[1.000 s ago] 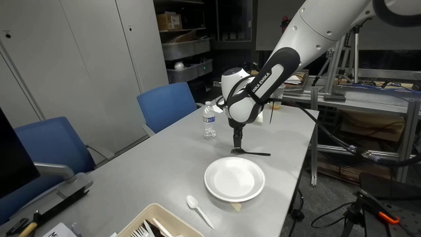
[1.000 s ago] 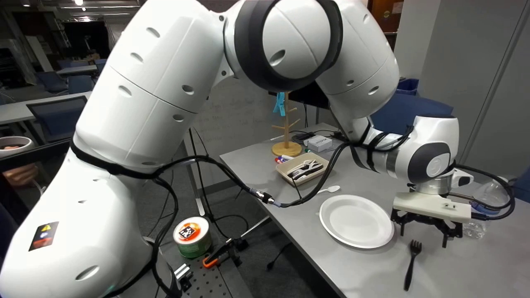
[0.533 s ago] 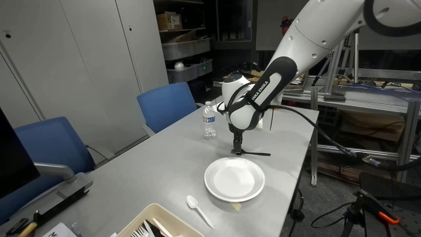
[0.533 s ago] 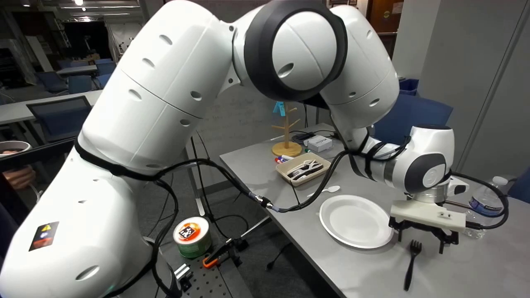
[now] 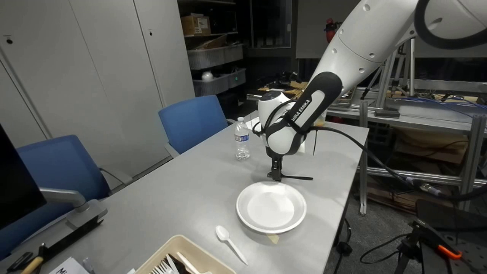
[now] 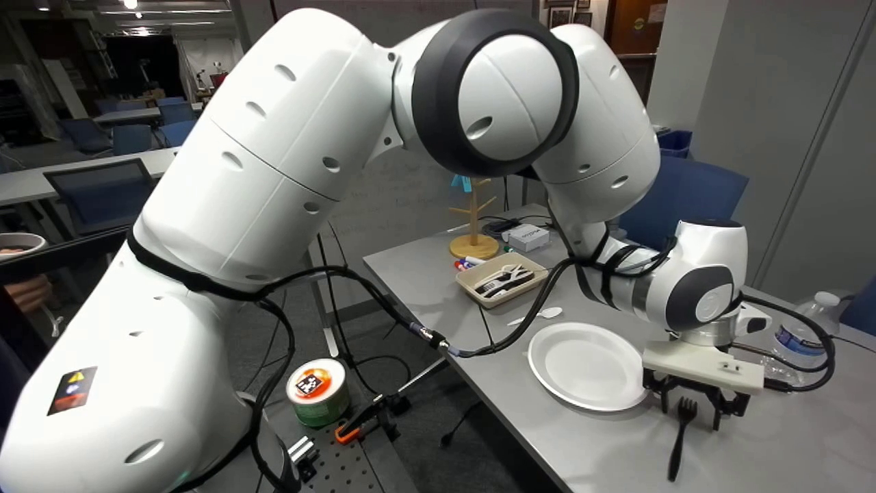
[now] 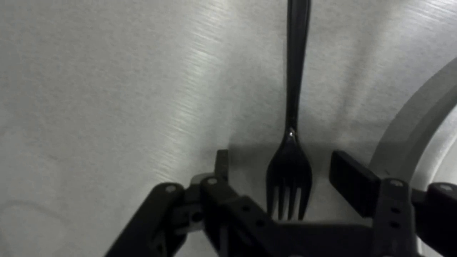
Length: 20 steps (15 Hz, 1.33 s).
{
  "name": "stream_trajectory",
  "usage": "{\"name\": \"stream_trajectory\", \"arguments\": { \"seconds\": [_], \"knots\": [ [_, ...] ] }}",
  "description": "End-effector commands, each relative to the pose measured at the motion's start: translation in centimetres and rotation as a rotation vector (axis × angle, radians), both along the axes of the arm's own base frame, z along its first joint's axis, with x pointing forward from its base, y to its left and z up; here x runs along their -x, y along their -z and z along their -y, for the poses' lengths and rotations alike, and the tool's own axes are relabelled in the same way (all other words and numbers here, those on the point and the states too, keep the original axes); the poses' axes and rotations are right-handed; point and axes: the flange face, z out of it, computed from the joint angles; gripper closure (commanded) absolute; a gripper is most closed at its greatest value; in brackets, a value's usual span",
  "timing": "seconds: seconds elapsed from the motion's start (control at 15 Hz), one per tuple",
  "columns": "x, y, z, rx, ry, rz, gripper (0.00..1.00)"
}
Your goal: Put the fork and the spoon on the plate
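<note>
Black, glossy, four-tined fork (image 7: pixel 290 166) lies ungripped between the gripper's (image 7: pixel 284 171) well-parted jaws

With the clear water bottle (image 5: pixel 242 138), upright on the grey table (image 5: pixel 167 201), as clock centre in an exterior view, pale cabinets (image 5: pixel 110 72) and a blue chair (image 5: pixel 194 121) lie toward ten o'clock, another blue chair (image 5: pixel 64 165) at nine, a cardboard box (image 5: pixel 196 25) on dark shelving (image 5: pixel 211 35) at eleven, a beige tray (image 5: pixel 198 254) of cutlery (image 5: pixel 170 264) at seven and an orange-tipped clamp (image 5: pixel 449 251) at four. Taking that tray as centre in an exterior view, a wooden stand (image 6: pixel 473 226) rises at eleven, a small white box (image 6: pixel 528 237) lies at one, markers (image 6: pixel 468 263) sit just beside the tray at ten, and a green-sided tin (image 6: pixel 319 394) stands at eight.
</note>
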Motion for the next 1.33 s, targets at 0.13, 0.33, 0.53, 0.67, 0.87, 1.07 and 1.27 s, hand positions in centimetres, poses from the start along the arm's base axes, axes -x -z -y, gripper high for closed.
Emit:
{"name": "stream_trajectory", "arguments": {
  "seconds": [0.13,0.33,0.53,0.67,0.87,1.07,1.27],
  "knots": [
    [-0.4,0.0,0.3,0.023,0.01,0.02,0.73],
    [-0.3,-0.4,-0.2,0.034,0.017,0.02,0.96],
    [-0.2,-1.5,-1.2,0.051,0.016,0.023,1.0],
    [-0.4,-2.4,-2.4,0.076,0.005,0.029,0.99],
    [-0.9,-3.6,-5.0,0.099,-0.025,0.035,0.98],
    [-1.7,-4.3,-8.0,0.108,-0.069,0.038,0.98],
    [-2.2,-4.7,-10.4,0.109,-0.102,0.035,0.98]
  ]
}}
